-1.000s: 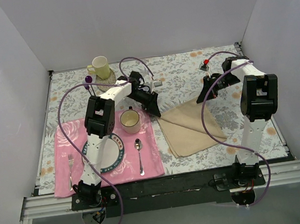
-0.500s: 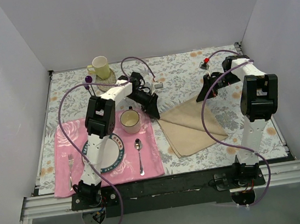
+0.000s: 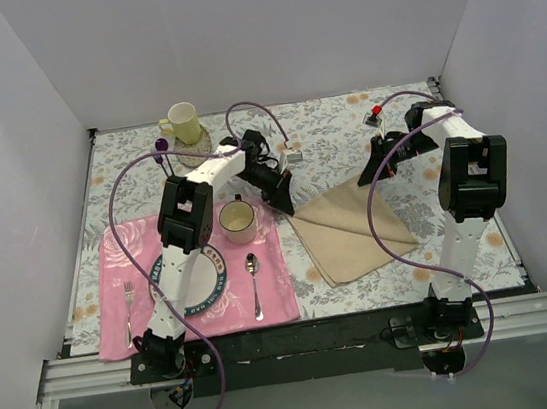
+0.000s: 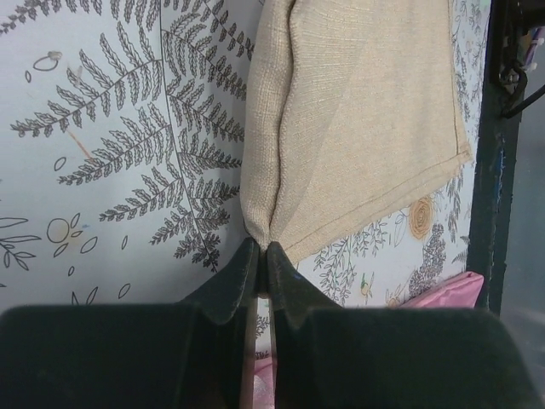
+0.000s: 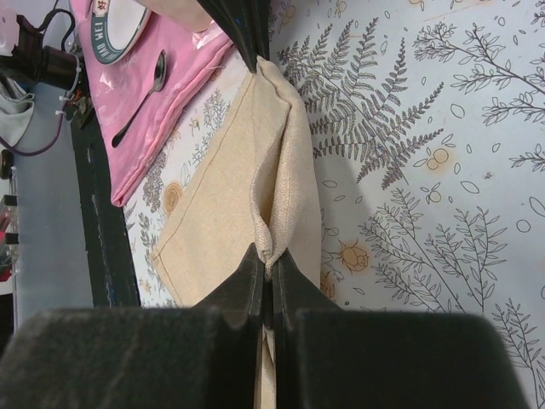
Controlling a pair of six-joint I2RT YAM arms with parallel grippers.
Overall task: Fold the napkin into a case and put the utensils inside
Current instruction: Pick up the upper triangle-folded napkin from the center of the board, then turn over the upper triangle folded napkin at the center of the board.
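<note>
The beige napkin [image 3: 346, 233] lies folded on the grey floral tablecloth, right of the pink placemat [image 3: 129, 254]. My left gripper [image 3: 284, 203] is shut on its far left corner, and my right gripper [image 3: 372, 175] is shut on its far right corner. The far edge is lifted between them. The left wrist view shows the napkin [image 4: 358, 128] pinched by the gripper [image 4: 264, 254]. The right wrist view shows the napkin [image 5: 226, 213] pinched by the gripper [image 5: 269, 266]. A silver spoon [image 3: 254, 284] and a silver fork [image 3: 128, 310] lie on the placemat.
A blue-rimmed plate [image 3: 199, 287] and a cream cup [image 3: 237, 219] stand on the placemat. A yellow mug [image 3: 182, 123] and a purple-handled utensil [image 3: 161, 147] are at the far left. A small red-topped camera [image 3: 377, 113] is on my right wrist. The black table edge [image 3: 311, 336] is near.
The left wrist has shifted a little to the right with the napkin corner. The napkin has slid slightly right. The right arm has barely moved.
</note>
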